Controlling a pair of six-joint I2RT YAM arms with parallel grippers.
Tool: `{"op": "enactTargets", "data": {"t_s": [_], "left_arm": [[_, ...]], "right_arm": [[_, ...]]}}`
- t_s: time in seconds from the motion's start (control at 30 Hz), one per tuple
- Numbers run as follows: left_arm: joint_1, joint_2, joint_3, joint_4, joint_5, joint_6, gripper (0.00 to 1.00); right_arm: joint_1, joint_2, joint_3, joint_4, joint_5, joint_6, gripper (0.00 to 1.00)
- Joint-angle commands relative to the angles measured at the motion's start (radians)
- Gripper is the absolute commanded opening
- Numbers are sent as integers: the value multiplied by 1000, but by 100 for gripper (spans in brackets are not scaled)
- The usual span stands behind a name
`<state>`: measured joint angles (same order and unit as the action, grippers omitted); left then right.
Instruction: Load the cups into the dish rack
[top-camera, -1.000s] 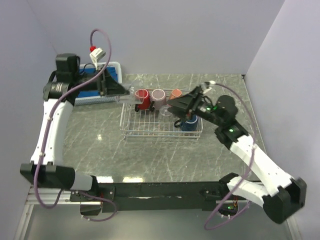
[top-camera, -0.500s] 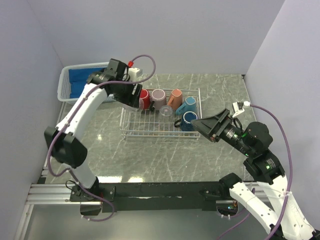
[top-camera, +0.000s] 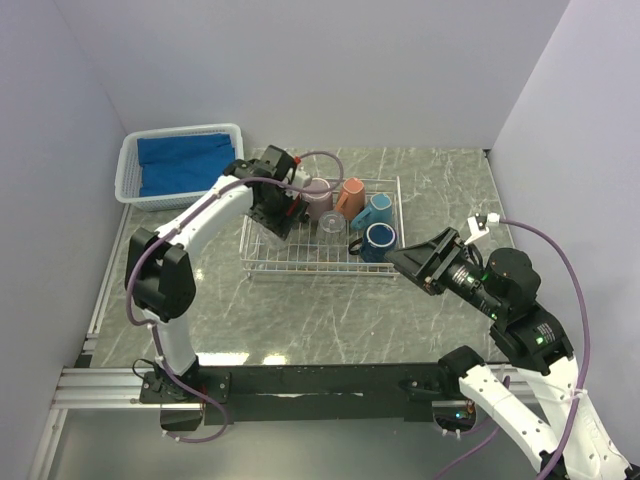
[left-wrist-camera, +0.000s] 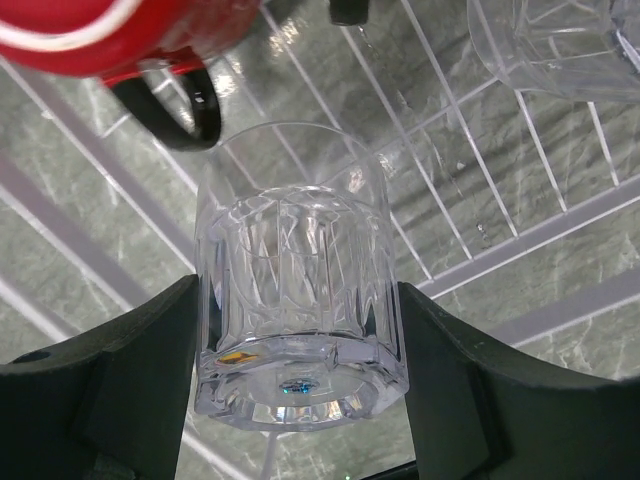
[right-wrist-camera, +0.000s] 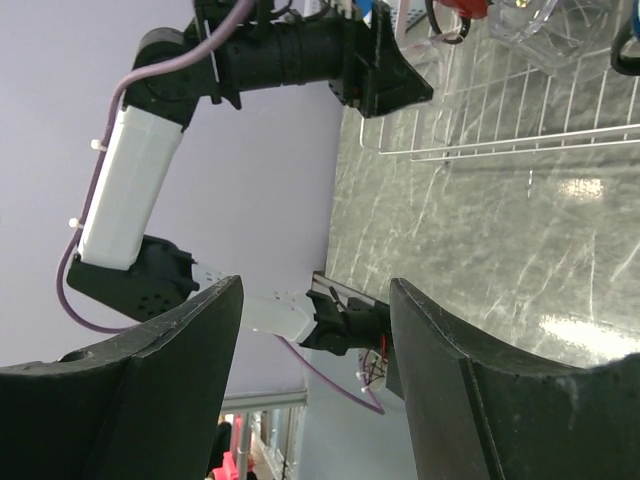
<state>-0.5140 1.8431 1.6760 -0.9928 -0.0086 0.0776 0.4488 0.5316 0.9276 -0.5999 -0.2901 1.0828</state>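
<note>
Clear glass (left-wrist-camera: 300, 290) clamped in left hand (left-wrist-camera: 300, 345), arm bent over dish rack (top-camera: 300, 268); right hand (right-wrist-camera: 315, 300) spread, empty.

The clear glass (left-wrist-camera: 300, 300) is transparent, faceted and glossy; the fingers (left-wrist-camera: 110, 400) of the left gripper (left-wrist-camera: 300, 340) against its sides are matt black plastic. The dish rack (top-camera: 300, 258) is smooth white-coated wire, and the red mug (left-wrist-camera: 120, 30) in it is glossy with a shiny black handle. Under the rack, the table (top-camera: 330, 310) is polished grey-green stone-look with bright reflections; left of the rack, a white plastic basket (top-camera: 127, 180) holds matt blue cloth (top-camera: 180, 160).
</note>
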Motion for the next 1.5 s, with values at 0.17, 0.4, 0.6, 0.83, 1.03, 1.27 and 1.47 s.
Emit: {"op": "enactTargets", "data": {"t_s": [0.17, 0.4, 0.6, 0.83, 1.03, 1.27, 1.47], "left_arm": [[-27, 36, -61, 89, -16, -9, 1], [-38, 42, -84, 102, 1, -24, 4], [-43, 18, -58, 75, 25, -35, 64], [-41, -67, 11, 14, 96, -44, 99], [-40, -203, 102, -21, 183, -62, 97], [20, -385, 266, -49, 246, -45, 96], [60, -580, 156, 36, 153, -61, 96]], "right_arm": [[-2, -27, 16, -17, 39, -17, 68], [-2, -36, 17, -23, 42, -8, 68], [-2, -30, 10, -21, 39, -7, 69], [-2, 28, 39, -110, 48, -56, 72], [-2, 108, 118, -217, 95, -158, 84], [-1, 201, 231, -345, 178, -250, 100], [-1, 242, 339, -388, 184, -316, 100]]}}
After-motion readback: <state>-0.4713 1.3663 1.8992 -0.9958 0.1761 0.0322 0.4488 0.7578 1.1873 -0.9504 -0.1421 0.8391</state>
